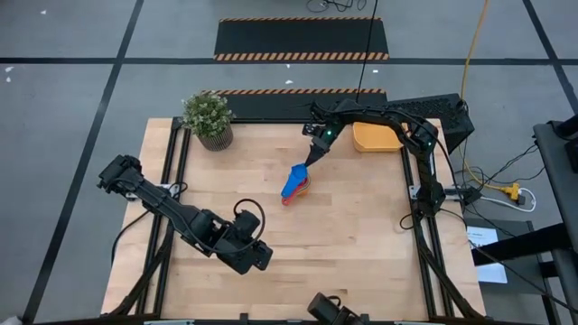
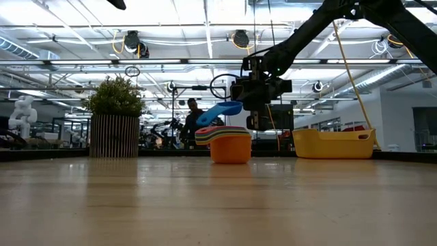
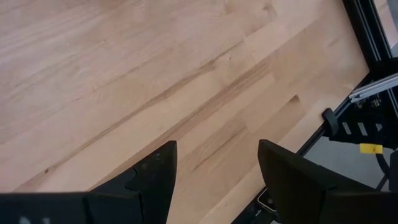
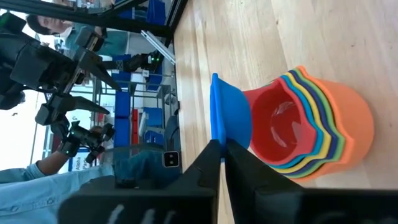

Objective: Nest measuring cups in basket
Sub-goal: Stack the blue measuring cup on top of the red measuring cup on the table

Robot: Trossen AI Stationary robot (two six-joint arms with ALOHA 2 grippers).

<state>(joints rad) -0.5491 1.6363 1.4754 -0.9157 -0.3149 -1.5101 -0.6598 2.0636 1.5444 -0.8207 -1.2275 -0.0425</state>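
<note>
A nested stack of measuring cups, orange outermost and red innermost, stands upright on the table's middle. A blue cup is tilted just above the stack's rim, and my right gripper is shut on it. The yellow-orange basket sits at the far right, behind that gripper. My left gripper hangs open over bare wood near the table's front edge. My right gripper pinches the blue cup's rim, seen edge-on, between its two shut fingers. The fingers come from the table's far right, slanting slightly down. The bowl sits tilted over the stack's red mouth; whether it touches the stack I cannot tell.
A potted green plant stands at the table's far left corner. Bare wood lies between the stack and the left gripper. In the low view a person shows in the room behind the table.
</note>
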